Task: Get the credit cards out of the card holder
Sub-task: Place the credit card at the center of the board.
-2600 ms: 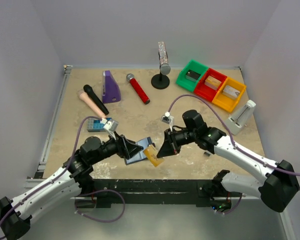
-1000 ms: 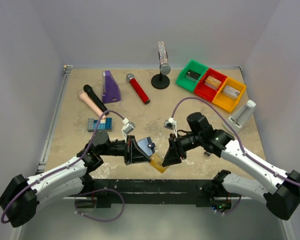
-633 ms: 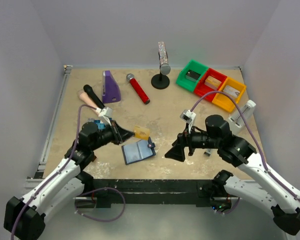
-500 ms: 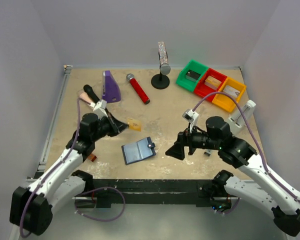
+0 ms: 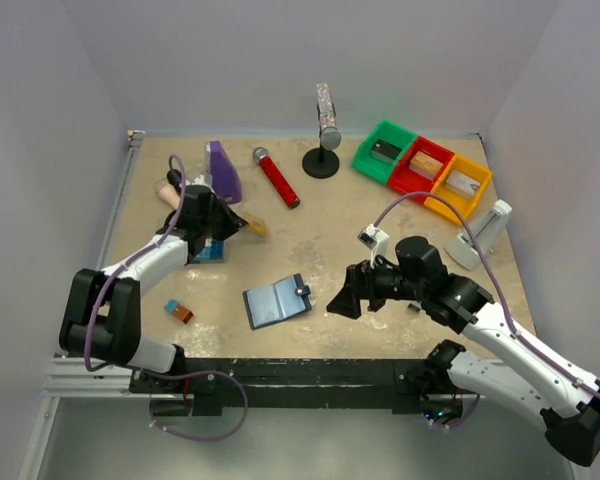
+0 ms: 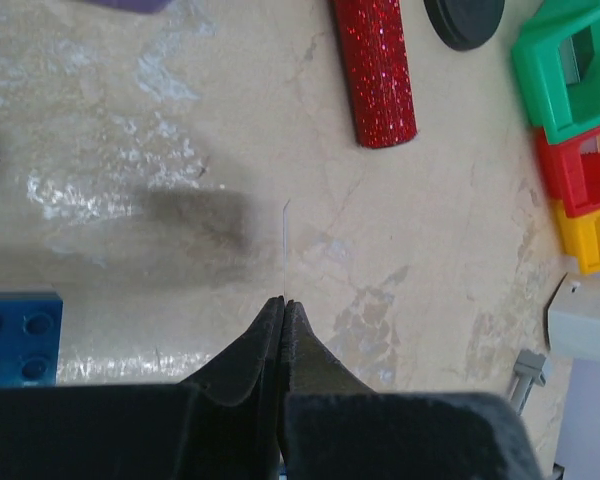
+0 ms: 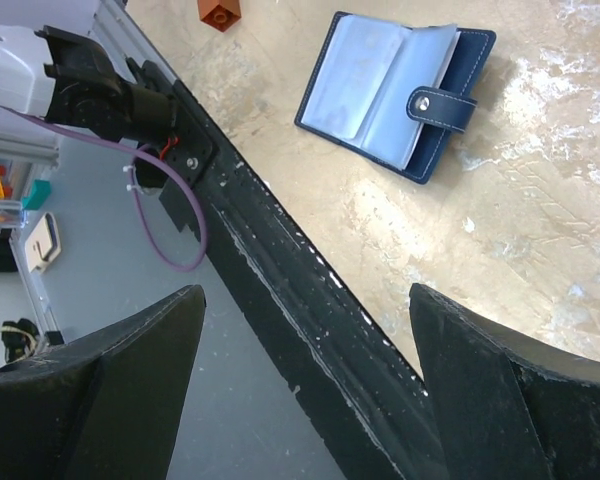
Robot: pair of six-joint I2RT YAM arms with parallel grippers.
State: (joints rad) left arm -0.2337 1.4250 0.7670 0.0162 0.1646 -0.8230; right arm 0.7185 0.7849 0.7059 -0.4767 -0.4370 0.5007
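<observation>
The card holder point(image 5: 277, 301) lies open on the table, navy with pale blue-grey pockets and a snap tab, and shows again in the right wrist view point(image 7: 395, 90). My left gripper point(image 5: 242, 223) is out over the left-middle of the table, behind the card holder, shut on an orange-gold credit card point(image 5: 256, 227). In the left wrist view that card point(image 6: 284, 240) is an edge-on thin line rising from the shut gripper point(image 6: 283, 301). My right gripper point(image 5: 342, 297) hangs wide open just right of the card holder with nothing between its fingers point(image 7: 305, 295). No other credit cards show.
A studded blue block point(image 5: 210, 250) sits under the left arm. A small orange-and-blue brick point(image 5: 178, 311) lies near the front left. At the back are a purple object point(image 5: 220, 172), a red microphone point(image 5: 277, 177), a black stand point(image 5: 322, 160), and green, red and yellow bins point(image 5: 423, 172).
The left arm has carried the orange-gold card from beside the card holder to the left-middle of the table behind it. The right gripper has opened and drawn back. The card holder now lies free on the table.
</observation>
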